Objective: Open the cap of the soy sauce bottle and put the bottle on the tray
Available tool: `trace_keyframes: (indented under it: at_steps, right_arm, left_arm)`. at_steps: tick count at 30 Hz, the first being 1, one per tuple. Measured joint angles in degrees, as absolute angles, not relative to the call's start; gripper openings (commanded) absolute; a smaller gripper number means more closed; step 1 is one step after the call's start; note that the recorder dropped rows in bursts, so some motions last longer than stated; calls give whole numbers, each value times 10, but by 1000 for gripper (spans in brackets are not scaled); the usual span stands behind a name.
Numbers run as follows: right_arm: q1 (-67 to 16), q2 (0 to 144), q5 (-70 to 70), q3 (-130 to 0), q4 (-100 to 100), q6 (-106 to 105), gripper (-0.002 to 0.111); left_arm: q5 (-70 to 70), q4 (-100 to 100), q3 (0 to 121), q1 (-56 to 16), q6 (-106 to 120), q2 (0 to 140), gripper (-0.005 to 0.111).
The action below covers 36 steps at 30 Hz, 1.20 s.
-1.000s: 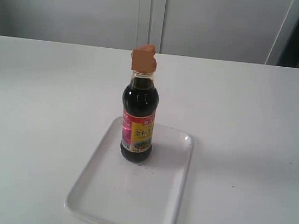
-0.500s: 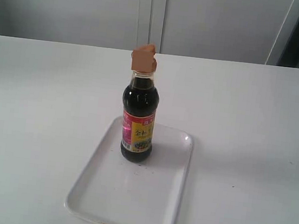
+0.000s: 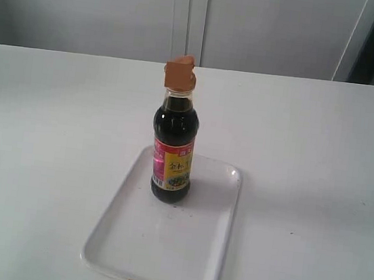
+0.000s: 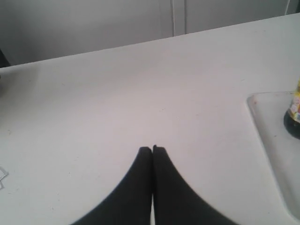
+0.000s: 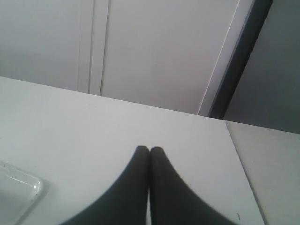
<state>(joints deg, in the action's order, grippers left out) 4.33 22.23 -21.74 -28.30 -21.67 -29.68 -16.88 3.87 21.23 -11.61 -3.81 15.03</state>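
On the matte white table (image 3: 320, 170), both grippers' black tapered jaws meet, gripping nothing.

tray (image 3: 116, 230): near edge cut off | soy sauce bottle (image 4: 294, 117): only base in left wrist view

We see the soy sauce bottle (image 3: 172, 153) is clear, and the sauce inside looks dark brown, almost black. Its label (image 3: 171, 166) is red and yellow with tiny marks on it. The cap (image 3: 180, 72) on top is orange-brown. The tray (image 3: 182, 262) is plain white. The table (image 3: 51, 130) is white too. We see the left gripper (image 4: 152, 149) is black, and the right gripper (image 5: 149, 149) is black as well.
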Motion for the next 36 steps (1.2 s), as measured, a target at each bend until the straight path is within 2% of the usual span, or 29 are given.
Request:
trace_keyframes:
  at_steps: [7, 18, 36]
  right_arm:
    - [43, 222, -217, -283, -217, -297, 0]
    - [43, 222, -217, -283, -218, -296, 0]
    - [43, 222, -217, -283, -218, -296, 0]
  left_arm:
    - [-139, 25, 167, -78, -36, 134, 0]
    - [-158, 6, 98, -14, -27, 7, 0]
    - [-156, -4, 2, -14, -25, 2, 0]
